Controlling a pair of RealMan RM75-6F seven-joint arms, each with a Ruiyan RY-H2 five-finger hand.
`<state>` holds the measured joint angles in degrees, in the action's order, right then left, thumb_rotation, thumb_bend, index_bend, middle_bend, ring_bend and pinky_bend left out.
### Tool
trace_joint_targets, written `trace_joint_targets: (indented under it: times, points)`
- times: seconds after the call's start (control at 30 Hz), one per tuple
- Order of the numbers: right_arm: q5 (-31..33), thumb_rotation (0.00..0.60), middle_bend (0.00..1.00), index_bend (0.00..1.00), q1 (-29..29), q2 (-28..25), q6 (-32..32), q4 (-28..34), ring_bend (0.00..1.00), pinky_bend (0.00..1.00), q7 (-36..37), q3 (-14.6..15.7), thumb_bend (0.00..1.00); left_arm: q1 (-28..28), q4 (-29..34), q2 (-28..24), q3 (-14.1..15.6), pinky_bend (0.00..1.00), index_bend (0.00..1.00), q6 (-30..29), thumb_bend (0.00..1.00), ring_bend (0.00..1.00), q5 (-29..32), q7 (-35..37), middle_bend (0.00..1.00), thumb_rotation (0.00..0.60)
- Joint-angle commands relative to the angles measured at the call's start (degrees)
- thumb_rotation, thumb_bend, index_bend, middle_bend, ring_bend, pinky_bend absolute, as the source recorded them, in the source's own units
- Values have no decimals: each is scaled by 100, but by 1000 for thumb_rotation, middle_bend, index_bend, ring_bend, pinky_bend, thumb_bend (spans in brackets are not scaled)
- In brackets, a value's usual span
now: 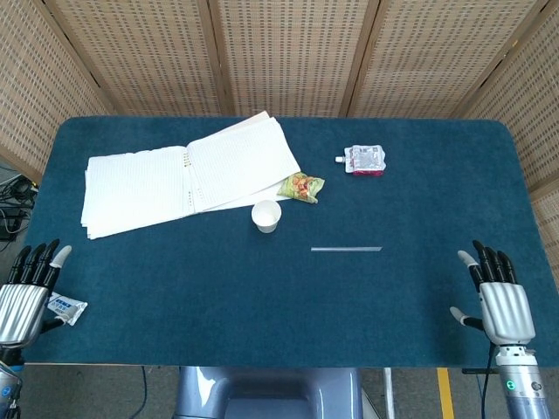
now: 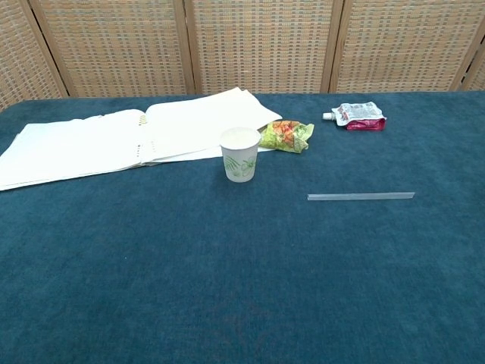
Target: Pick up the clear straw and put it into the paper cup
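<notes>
Woven cane screen panels [image 1: 288,52] in wooden frames stand behind the far edge of the table [image 1: 262,305], which is covered edge to edge in dark teal carpet-like cloth with rounded far corners. Wide bare cloth runs across the whole near half. An open notebook [image 1: 188,175] of white ruled pages lies flat at far left, its right page tilted toward the far edge. The right hand [image 1: 500,297] sits palm down at the near right corner, fingers straight and spread, holding nothing. The left hand [image 1: 26,292] sits likewise at the near left corner, fingers extended and apart, empty; a small white sachet [image 1: 66,307] lies just beside it. The clear straw [image 2: 361,196] lies flat on open cloth right of centre, thin, straight, pale and translucent, parallel to the near edge, well apart from both hands. The paper cup [image 2: 240,154] stands upright to the straw's left, white with a green leaf print, mouth open. A crumpled green-and-orange wrapper [image 2: 286,135] lies just beside the cup. A red-and-white spouted pouch [image 2: 358,116] lies further right, toward the far edge.
</notes>
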<state>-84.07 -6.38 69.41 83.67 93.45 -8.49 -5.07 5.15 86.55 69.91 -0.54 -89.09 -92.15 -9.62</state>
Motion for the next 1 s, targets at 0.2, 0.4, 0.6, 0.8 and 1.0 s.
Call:
trace_joint_targets:
  times: [0.2,0.4,0.6,0.8,1.0]
  points:
    - [645,600,51,329,-817,513,-871,116,0,0,-539,-605,175,33,-55,25,-28,0,0,96,78,0,84,19,0,600]
    - [1359,600,84,369,-1384,999,-1409,8,0,0,-1089,-964,179,56,-115,48,-53,0,0,158,78,0,152,47,0,600]
    - [1932,600,122,433,-1865,1666,-1661,-245,0,0,-1580,-1116,243,91,-181,63,-97,0,0,258,77,0,274,132,0,600]
    - [2248,600,160,486,-2201,2142,-1803,-528,1,12,-1788,-1189,366,130,-232,95,-89,0,0,347,78,0,303,160,0,600]
    - [2516,600,168,494,-2528,2525,-1986,-842,3,14,-1873,-1266,395,158,-276,118,-73,0,0,435,78,0,338,197,0,600]
